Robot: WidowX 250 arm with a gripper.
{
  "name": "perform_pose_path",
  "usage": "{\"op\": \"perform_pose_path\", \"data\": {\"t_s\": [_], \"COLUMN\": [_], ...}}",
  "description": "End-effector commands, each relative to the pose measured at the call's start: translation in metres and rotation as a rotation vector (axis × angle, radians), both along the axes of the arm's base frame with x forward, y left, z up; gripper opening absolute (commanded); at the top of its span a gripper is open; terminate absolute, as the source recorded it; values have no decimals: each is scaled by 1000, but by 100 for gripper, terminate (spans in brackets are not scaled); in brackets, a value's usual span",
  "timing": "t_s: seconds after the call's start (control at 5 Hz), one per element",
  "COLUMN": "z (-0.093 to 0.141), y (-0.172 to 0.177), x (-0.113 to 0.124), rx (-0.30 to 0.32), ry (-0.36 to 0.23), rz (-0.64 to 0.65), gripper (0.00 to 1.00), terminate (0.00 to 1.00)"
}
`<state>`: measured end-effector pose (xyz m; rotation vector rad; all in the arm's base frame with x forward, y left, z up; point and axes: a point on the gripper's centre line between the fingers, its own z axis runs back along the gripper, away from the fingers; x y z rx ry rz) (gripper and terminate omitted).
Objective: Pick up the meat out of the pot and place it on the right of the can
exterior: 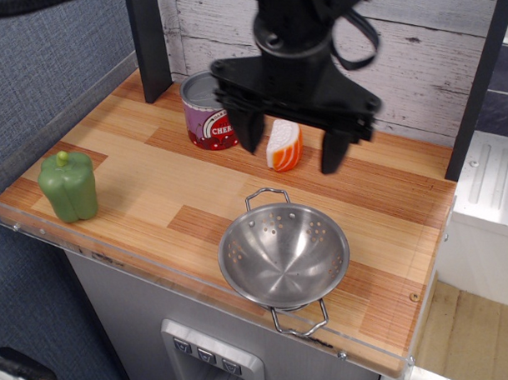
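Observation.image looks down on a wooden table (153,173) set against a whitewashed plank wall. The meat (283,145) stands on the table just right of the can (209,111), near it but not touching, its white ridged face turned left and its orange rind to the right. The black gripper (291,151) hangs over it with its jaws spread wide apart and nothing between them but air; one finger (246,133) shows between can and meat, the other to the meat's right. Nearer the front edge sits the pot (284,254), its bowl holding nothing, one wire handle pointing back toward the meat and one toward the front. A green pepper (68,186) stands upright well off by the table's left edge.
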<state>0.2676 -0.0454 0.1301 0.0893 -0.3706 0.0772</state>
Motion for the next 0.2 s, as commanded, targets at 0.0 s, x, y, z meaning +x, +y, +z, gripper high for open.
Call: {"op": "perform_pose_path", "data": {"t_s": [0.0], "z": [11], "y": [2], "x": [-1], "rx": [-6], "ry": [-39], "rz": [2], "gripper": [100], "terminate": [100]}}
